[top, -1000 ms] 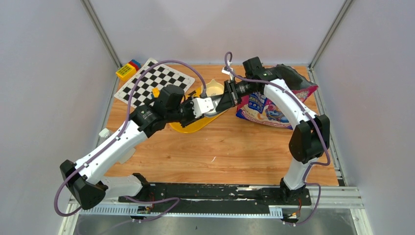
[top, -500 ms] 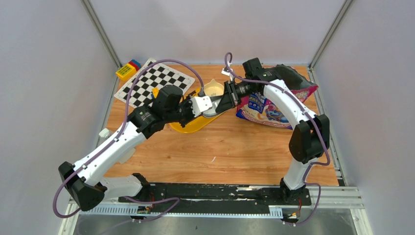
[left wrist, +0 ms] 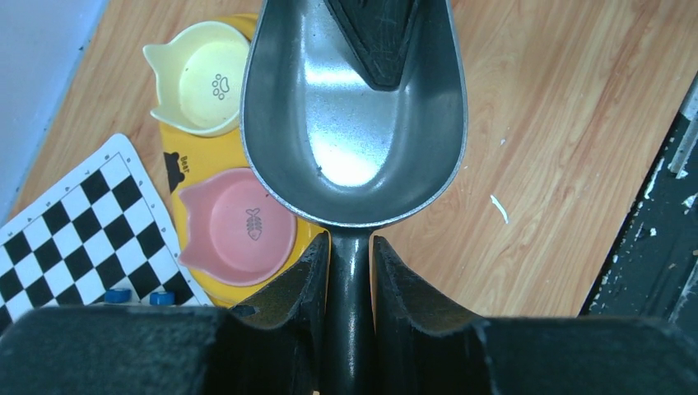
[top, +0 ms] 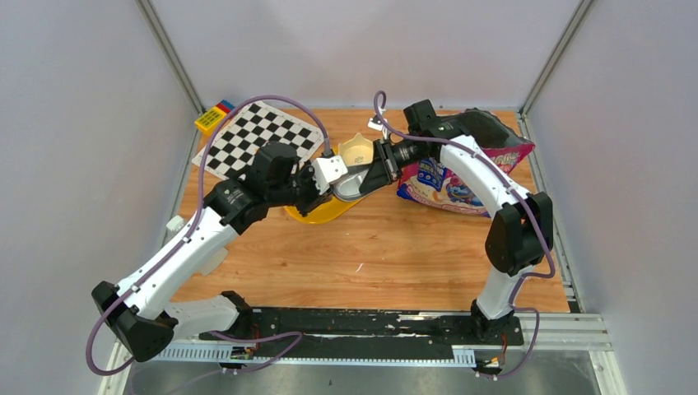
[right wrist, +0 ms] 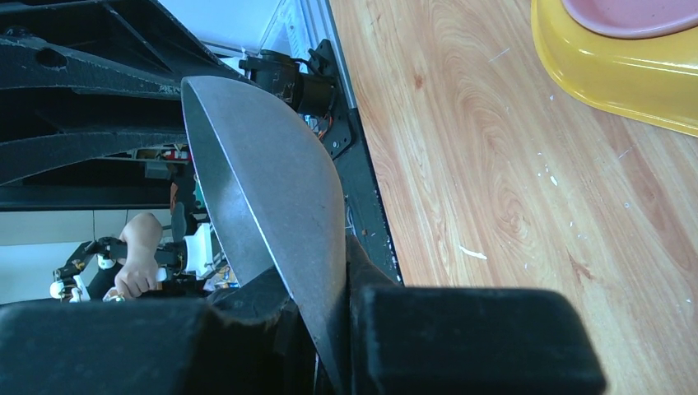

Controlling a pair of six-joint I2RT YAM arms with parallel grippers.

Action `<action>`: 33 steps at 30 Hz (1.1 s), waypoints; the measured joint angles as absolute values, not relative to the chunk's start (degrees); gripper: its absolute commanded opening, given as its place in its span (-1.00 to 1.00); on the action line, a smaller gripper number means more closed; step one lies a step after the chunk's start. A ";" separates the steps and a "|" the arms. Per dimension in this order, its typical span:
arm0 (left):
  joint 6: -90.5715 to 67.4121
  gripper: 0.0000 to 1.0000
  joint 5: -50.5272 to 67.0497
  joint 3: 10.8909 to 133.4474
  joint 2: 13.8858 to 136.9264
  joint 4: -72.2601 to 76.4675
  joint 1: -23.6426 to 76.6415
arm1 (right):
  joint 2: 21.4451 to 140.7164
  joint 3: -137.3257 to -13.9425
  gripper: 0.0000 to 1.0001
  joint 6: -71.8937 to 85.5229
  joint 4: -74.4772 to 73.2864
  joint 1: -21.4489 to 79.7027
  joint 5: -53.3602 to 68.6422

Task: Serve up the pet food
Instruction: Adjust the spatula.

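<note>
The grey scoop (top: 351, 183) hangs over the yellow feeder (top: 315, 213), held from both ends. My left gripper (left wrist: 351, 248) is shut on its handle. The scoop (left wrist: 354, 123) has an empty bowl, and a black finger (left wrist: 379, 41) of the other gripper reaches into its far end. My right gripper (right wrist: 319, 284) is shut on the wall of the scoop (right wrist: 272, 197). Below lie the pink bowl (left wrist: 239, 226) and the cream bowl (left wrist: 202, 78), both empty. The blue-and-pink bag (top: 447, 183) lies at the right. No pet food shows.
A checkerboard (top: 255, 136) lies at the back left, with toy blocks (top: 216, 115) at its corner. The right arm arches over the bag. Both arms meet above the feeder (right wrist: 609, 78). A black rail runs along the near table edge.
My left gripper has narrowed onto the scoop's handle. Both grippers and the scoop have barely moved over the feeder.
</note>
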State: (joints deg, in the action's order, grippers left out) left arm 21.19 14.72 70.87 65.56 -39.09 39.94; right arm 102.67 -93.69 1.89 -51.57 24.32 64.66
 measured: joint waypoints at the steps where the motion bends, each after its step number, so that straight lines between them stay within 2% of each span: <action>1: 20.82 -1.00 14.96 70.87 65.47 -39.20 39.81 | 102.67 -93.69 -0.86 1.91 -51.57 24.43 64.64; 4: 19.86 -1.00 15.79 70.89 65.12 -39.77 39.27 | 102.67 -93.69 -0.87 2.00 -51.59 24.95 64.49; 6: 19.38 -1.00 16.27 70.96 64.88 -40.29 38.98 | 102.67 -93.69 -1.00 1.93 -51.59 25.28 64.40; 9: 18.92 -0.98 16.88 71.02 64.49 -41.01 38.61 | 102.67 -93.69 -1.00 1.91 -51.62 25.71 64.53; 10: 18.90 -0.79 16.97 71.02 64.38 -41.15 38.57 | 102.67 -93.69 -1.00 1.89 -51.62 25.78 64.62; 11: 18.90 -0.69 17.06 71.02 64.31 -41.25 38.52 | 102.67 -93.73 -1.00 1.89 -51.64 25.82 64.69; 12: 18.92 -0.46 17.02 71.02 64.29 -41.25 38.52 | 102.67 -93.78 -1.00 1.87 -51.64 25.82 64.77; 14: 19.05 -0.19 16.75 71.02 64.23 -41.15 38.54 | 102.67 -93.93 -1.00 1.85 -51.64 25.80 64.86; 17: 19.68 0.02 16.36 70.96 63.81 -40.18 38.54 | 102.65 -94.17 -1.00 1.41 -51.66 25.58 65.04; 28: 20.36 0.35 16.12 70.98 61.34 -37.47 38.15 | 102.50 -94.17 -1.00 0.75 -51.77 23.03 68.23; 33: 20.62 0.37 16.95 70.98 61.36 -37.45 38.15 | 102.10 -94.26 -1.00 0.97 -51.81 22.94 69.58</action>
